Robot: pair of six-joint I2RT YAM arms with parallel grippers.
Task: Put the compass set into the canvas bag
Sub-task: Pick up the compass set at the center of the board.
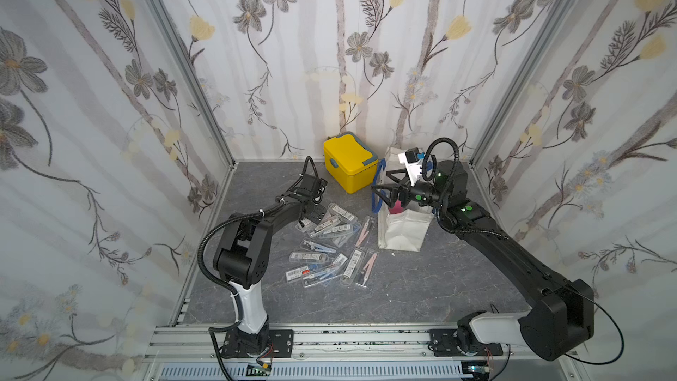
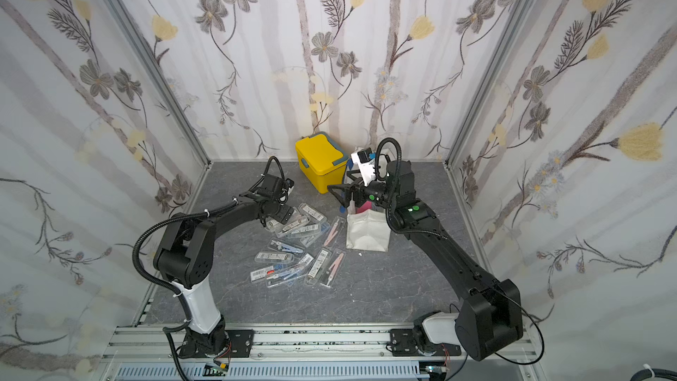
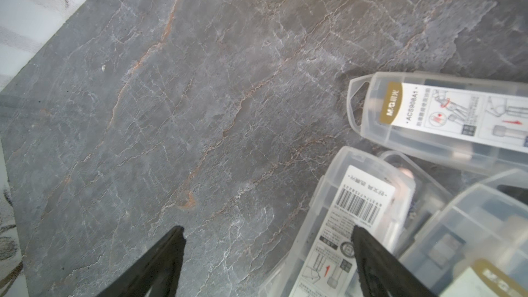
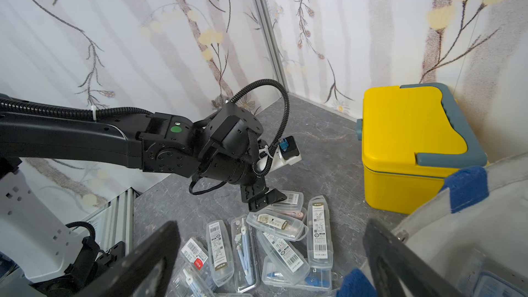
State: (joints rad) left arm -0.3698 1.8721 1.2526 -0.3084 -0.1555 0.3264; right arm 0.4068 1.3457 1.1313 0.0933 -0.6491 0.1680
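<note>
Status: early-to-mid, most of the work is left. Bag (image 1: 401, 230) stands upright, mouth open. Clear plastic (image 4: 485, 280) and something pink (image 1: 395, 209) show inside, so my guess is a few sets are in; can't count them. Pile of sets (image 1: 318, 246) lies flat on the table (image 1: 421, 287) just beside the bag, on its left: a dozen or so clear cases, some overlapping, the nearest almost touching the bag wall. Left claw (image 3: 268, 232) sits low at the side of the pile away from the bag, jaws wide, nothing gripped. One finger (image 3: 371, 258) is over a barcode case (image 3: 363, 210) and the other is over bare table, so it straddles that case's long edge. Reads as lining up a pick, not yet closed. Right claw (image 1: 381, 182) hangs over the bag's mouth, on the side toward the box (image 1: 350, 163), jaws fully spread, empty. Can't tell whether a finger touches the rim or the blue strap (image 4: 464, 188). Left to do: grab this case, carry it to the bag, drop it, repeat for the rest. Risk: the cases look slick and are stacked, so a neighbour may drag along.
</note>
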